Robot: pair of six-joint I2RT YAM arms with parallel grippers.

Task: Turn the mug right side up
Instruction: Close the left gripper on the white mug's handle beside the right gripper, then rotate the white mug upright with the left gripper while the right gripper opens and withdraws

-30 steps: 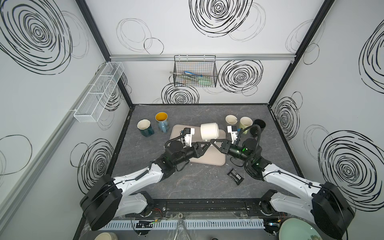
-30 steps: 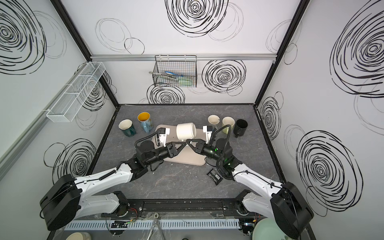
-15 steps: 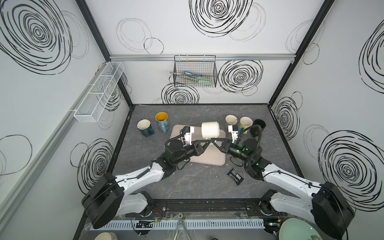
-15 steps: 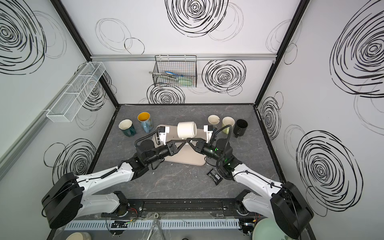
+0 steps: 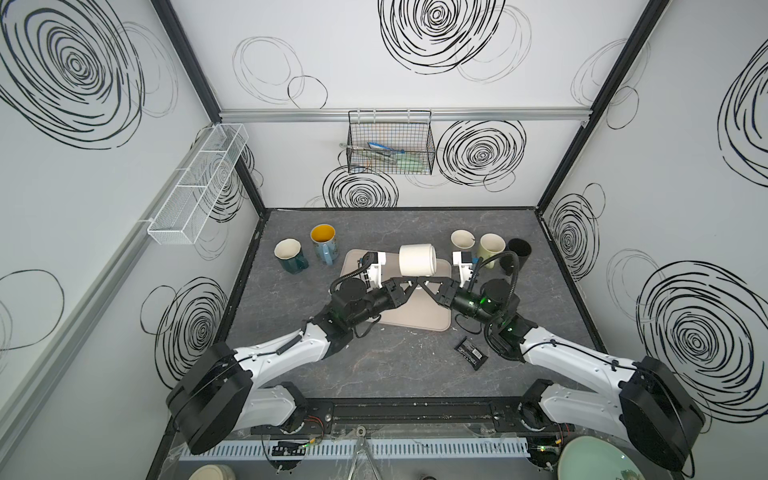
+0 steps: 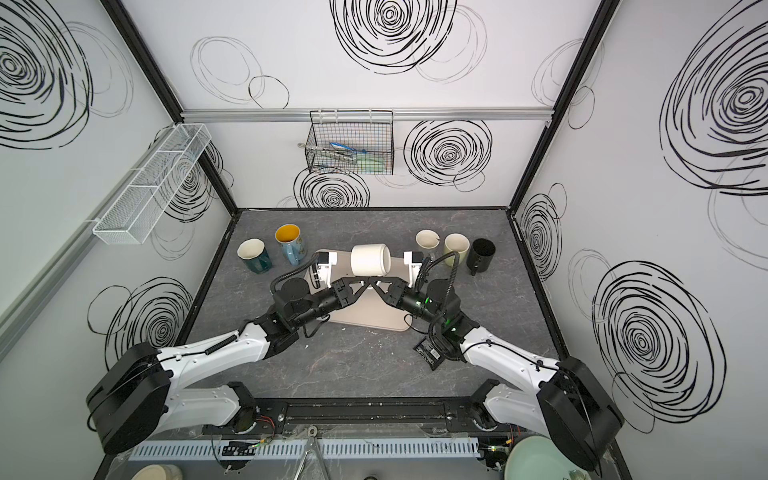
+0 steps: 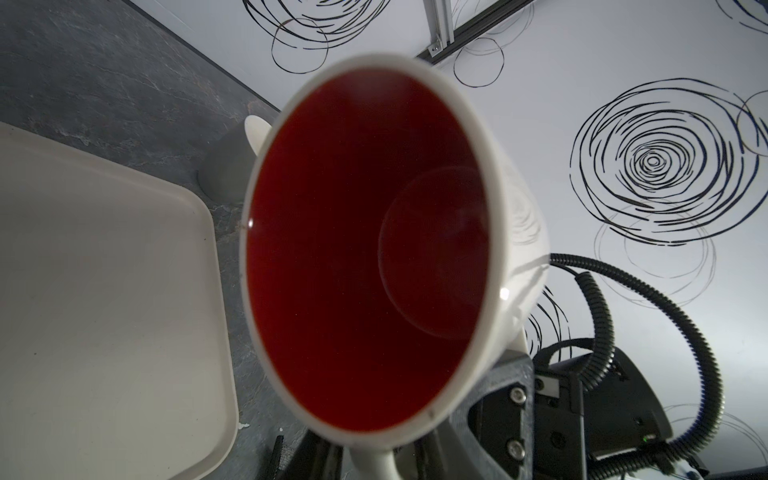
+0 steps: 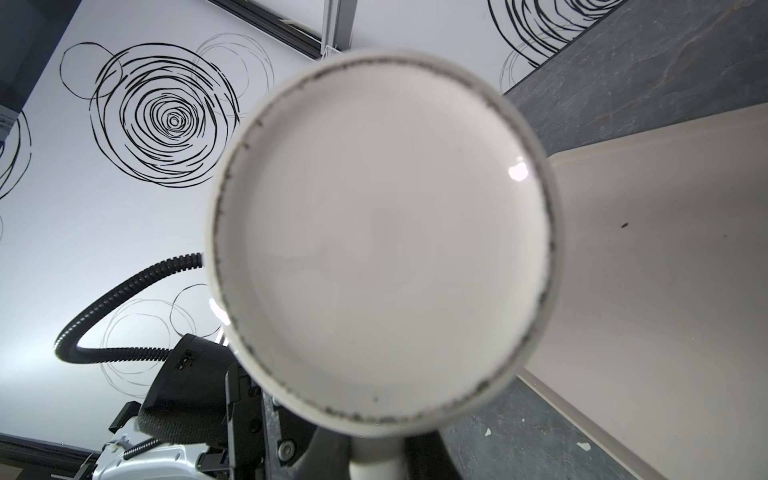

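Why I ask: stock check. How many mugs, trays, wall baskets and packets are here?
Mugs, counting the white mug: 6
Tray: 1
Wall baskets: 2
Packet: 1
Total: 10

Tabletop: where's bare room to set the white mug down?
Free: the beige tray's near end; the wide table strip in front of it, left of the black packet; the patch in front of the teal mug. Crowded: the back row, teal mug and blue mug left of the tray, two cream cups and a black mug right of it.
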